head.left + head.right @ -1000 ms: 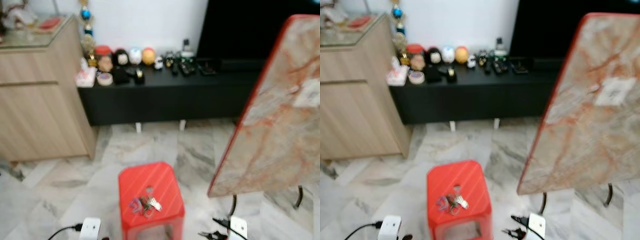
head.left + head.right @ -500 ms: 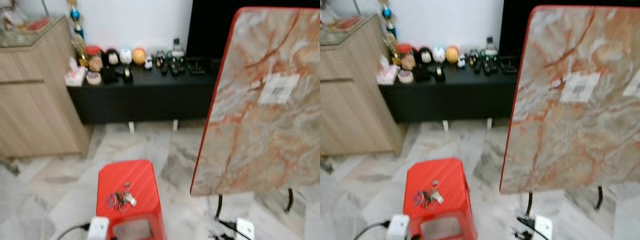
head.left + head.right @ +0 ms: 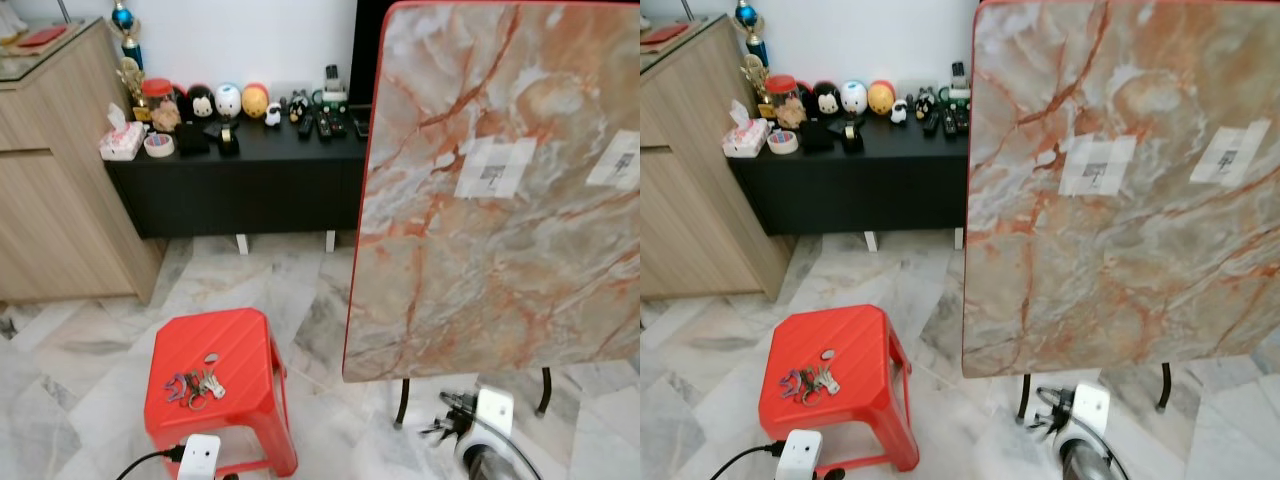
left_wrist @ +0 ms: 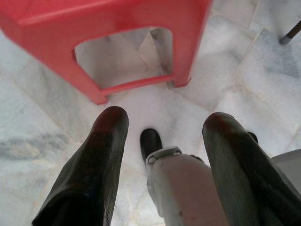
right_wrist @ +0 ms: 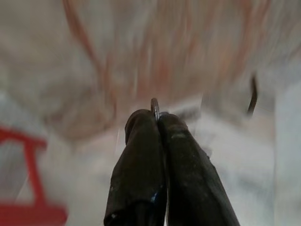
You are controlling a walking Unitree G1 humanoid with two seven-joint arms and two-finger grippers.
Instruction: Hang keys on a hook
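A bunch of keys [image 3: 194,386] lies on top of a red plastic stool [image 3: 240,345] low on the left. To its right stands an upright marble-patterned board [image 3: 480,260] with a red edge and two pale taped patches [image 3: 494,167], each with a small dark mark. My left gripper [image 4: 164,117] hangs open just in front of the stool, well above the floor. My right gripper [image 5: 157,117] is shut, with a thin metal ring [image 5: 154,108] poking out between its fingertips; it hangs low by the board's foot [image 3: 447,416].
A black low cabinet [image 3: 240,185] with figurines and remotes runs along the back wall. At the far left is a wooden cabinet [image 3: 55,210]. The board rests on thin black legs [image 3: 402,402]. The floor is pale marble tile [image 3: 300,280].
The whole picture has slid left and sharpened, so the camera has turned right. The board now takes up more of the view. Stool and keys lie as before.
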